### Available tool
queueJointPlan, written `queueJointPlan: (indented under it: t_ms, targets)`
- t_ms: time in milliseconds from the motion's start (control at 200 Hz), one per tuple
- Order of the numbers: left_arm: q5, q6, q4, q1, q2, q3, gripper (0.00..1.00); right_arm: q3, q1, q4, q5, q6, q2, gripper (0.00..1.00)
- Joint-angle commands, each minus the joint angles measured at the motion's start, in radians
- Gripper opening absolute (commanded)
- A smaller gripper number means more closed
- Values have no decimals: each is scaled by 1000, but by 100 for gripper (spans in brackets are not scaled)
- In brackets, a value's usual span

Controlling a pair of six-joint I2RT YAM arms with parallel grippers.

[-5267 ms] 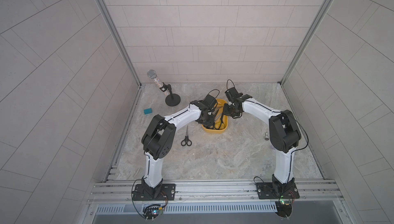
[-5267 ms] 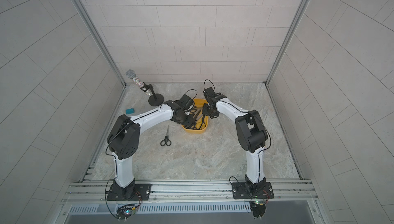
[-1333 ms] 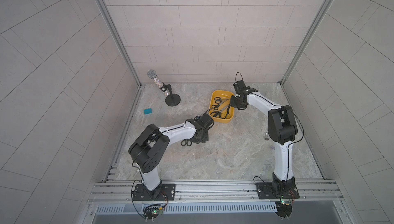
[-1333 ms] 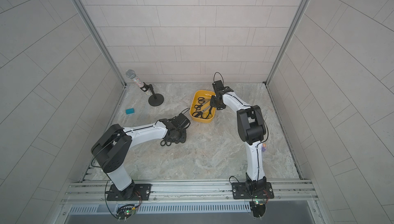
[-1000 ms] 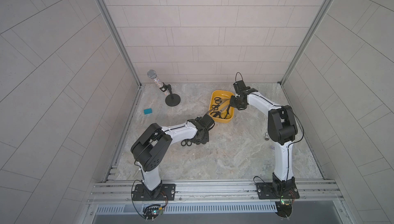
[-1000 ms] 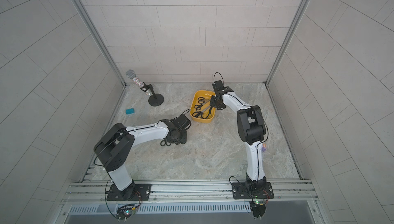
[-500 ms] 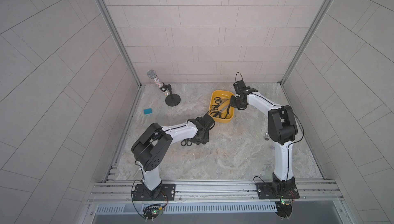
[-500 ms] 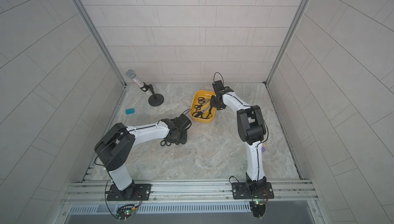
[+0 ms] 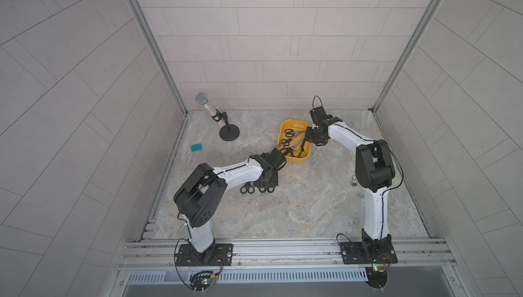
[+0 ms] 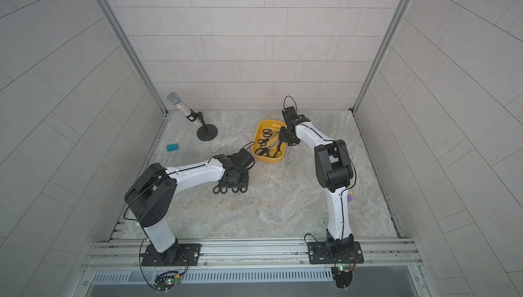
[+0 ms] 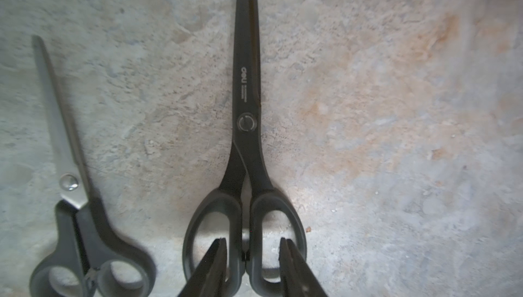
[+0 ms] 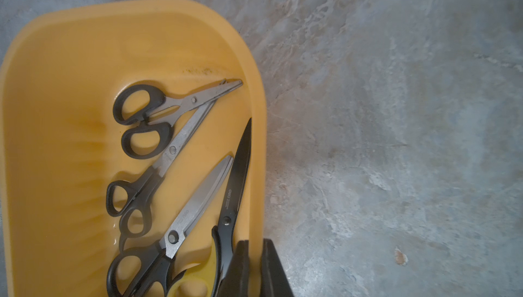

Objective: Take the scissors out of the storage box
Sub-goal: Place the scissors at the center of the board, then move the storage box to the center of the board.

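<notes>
The counter [image 9: 311,202] is a mottled, stone-look surface. Toward its back sits the storage box [image 12: 259,97]. The right claw [image 12: 254,244] is closed on the box's side wall, pinching the yellow rim, and we take it to be steadying the box.

Four scissors [image 12: 172,148] lie overlapping inside. The yellow-handled pair [image 12: 236,185] rests along the wall right beside that claw. Two more are out on the counter, side by side and not touching: an all-black pair [image 11: 246,123] and a steel-bladed pair [image 11: 69,168].

The left claw [image 11: 252,249] hangs over the all-black pair's handles with its jaws part-way apart. One tip is over each finger loop and the inner bars run between them. We see nothing in its hold.

We judge these scissors to be light, rigid and slick along the blades, and they lie too flat to get under easily. The handles are thicker and grippier. Pinching across the joined inner bars of the loops, or the neck just behind the pivot, looks the safest hold. In the box, lifting one overlapped pair may drag a neighbour.
</notes>
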Motion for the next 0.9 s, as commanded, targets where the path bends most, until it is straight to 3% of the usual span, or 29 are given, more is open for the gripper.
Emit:
queueJointPlan:
  t_ms: [0, 280, 510, 895]
  targets:
    - [-59, 57, -61, -4, -59, 85, 38, -18, 2, -24, -4, -35, -28, 5]
    - [-147, 221, -31, 3, -50, 247, 38, -183, 15, 59, -22, -36, -125, 3]
    - [14, 355, 10, 49, 62, 381, 37, -301, 15, 118, -30, -89, -196, 0]
    - [139, 607, 22, 60, 219, 502, 35, -390, 32, 94, -91, -183, -276, 0]
